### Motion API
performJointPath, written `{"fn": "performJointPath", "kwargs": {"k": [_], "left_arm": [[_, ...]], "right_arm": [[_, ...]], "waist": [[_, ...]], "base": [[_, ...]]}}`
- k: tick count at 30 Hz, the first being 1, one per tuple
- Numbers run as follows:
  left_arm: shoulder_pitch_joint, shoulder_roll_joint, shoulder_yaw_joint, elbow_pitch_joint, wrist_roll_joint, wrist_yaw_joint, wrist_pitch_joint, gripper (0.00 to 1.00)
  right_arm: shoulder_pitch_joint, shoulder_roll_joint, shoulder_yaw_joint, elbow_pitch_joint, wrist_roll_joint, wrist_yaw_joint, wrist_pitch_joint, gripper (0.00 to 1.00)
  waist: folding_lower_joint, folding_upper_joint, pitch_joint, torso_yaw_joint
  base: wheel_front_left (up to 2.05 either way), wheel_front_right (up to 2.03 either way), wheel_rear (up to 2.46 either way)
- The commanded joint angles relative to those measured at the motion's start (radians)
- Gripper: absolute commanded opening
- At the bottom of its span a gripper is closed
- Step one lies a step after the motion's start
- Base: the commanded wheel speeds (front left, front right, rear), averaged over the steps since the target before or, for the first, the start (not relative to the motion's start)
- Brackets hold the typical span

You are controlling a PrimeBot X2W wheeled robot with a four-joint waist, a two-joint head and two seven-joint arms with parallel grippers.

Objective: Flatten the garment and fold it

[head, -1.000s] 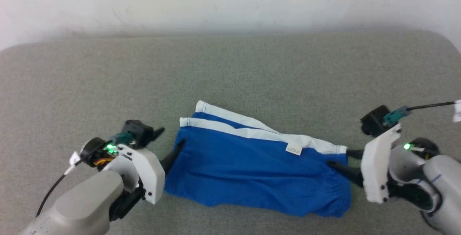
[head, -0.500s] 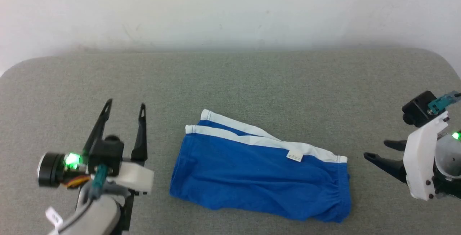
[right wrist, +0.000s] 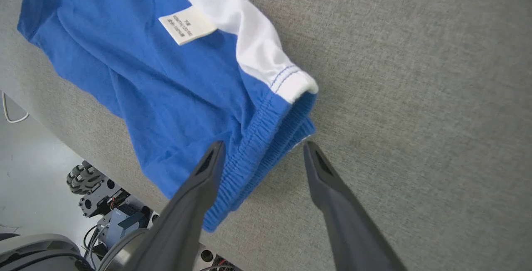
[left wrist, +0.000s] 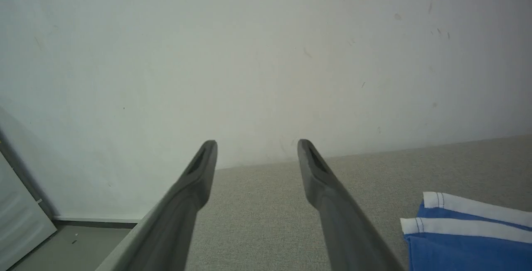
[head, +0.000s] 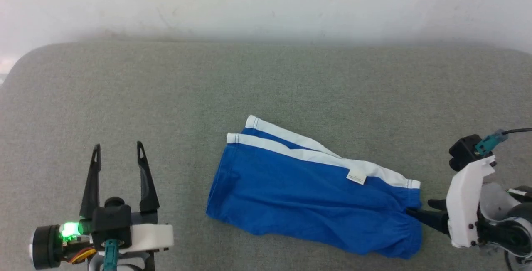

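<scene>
Grey fabric-covered surface (head: 266, 88): seen running left to right across the head view, backed on the far side by a white wall (head: 266, 1) with faint scuffs.

Garment (head: 299, 196): blue shorts, laid on the near half of the surface, right of centre. It is spread fairly flat, though shallow creases are noted along the near edge. The long axis is slanted, with the left end farther away and the right end nearer. Two white bands (head: 291, 150) are seen along the far edge. The gathered elastic end is turned to the right.

Left gripper (head: 118, 150): held well apart from the garment, at the near left, fingers pointing to the far side and spread wide, nothing between them. In the left wrist view (left wrist: 257, 145) the garment's far left corner (left wrist: 465, 237) is seen off to the right.

Right gripper (head: 418, 205): placed at the garment's right end, fingers spread wide. In the right wrist view (right wrist: 262, 146) the elastic edge is seen between the two fingers (not pinched; actual contact cannot be judged).

Label (head: 356, 176): small, white, printed, lying on the blue cloth just beside the white band (right wrist: 187, 25).
</scene>
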Motion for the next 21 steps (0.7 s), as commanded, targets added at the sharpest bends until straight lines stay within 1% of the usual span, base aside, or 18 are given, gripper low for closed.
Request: {"fn": "performJointPath", "kwargs": {"k": [1,5,8,12,13,14,21], "left_arm": [[0.017,-0.017,0.015,-0.002,0.018,-0.018,-0.005,1.00],[0.032,-0.066,0.042,0.001,0.050,-0.087,-0.005,1.00],[0.036,-0.099,0.049,0.012,0.070,-0.144,-0.005,1.00],[0.037,-0.132,0.074,0.034,0.095,-0.197,-0.005,1.00],[0.039,-0.138,0.082,0.038,0.101,-0.206,-0.005,1.00],[0.041,-0.143,0.091,0.041,0.107,-0.213,-0.005,1.00],[0.064,-0.164,0.148,0.055,0.144,-0.239,-0.005,1.00]], "right_arm": [[0.014,0.020,-0.008,0.016,-0.020,-0.001,-0.002,1.00],[0.019,0.085,-0.025,0.091,-0.078,-0.001,-0.016,1.00],[0.036,0.106,-0.005,0.140,-0.116,-0.001,-0.024,1.00],[0.048,0.123,0.024,0.170,-0.123,-0.001,-0.039,1.00],[0.047,0.124,0.029,0.173,-0.120,-0.001,-0.040,0.31],[0.044,0.123,0.038,0.170,-0.118,-0.001,-0.043,0.00],[-0.006,0.087,0.051,0.141,-0.075,-0.001,-0.079,0.00]], "waist": [[-0.0001,-0.0001,0.019,0.015],[-0.0001,-0.0001,0.037,0.028],[-0.0001,-0.0001,0.046,0.039],[-0.0001,-0.0001,0.049,0.041],[-0.0001,-0.0001,0.048,0.039],[-0.0001,-0.0001,0.046,0.035],[-0.0001,-0.0001,0.027,0.011]], "base": [[0.00,0.00,0.00],[0.00,0.00,0.00],[0.00,0.00,0.00],[0.00,0.00,0.00],[0.00,0.00,0.00],[0.00,0.00,0.00],[0.00,0.00,0.00]]}}
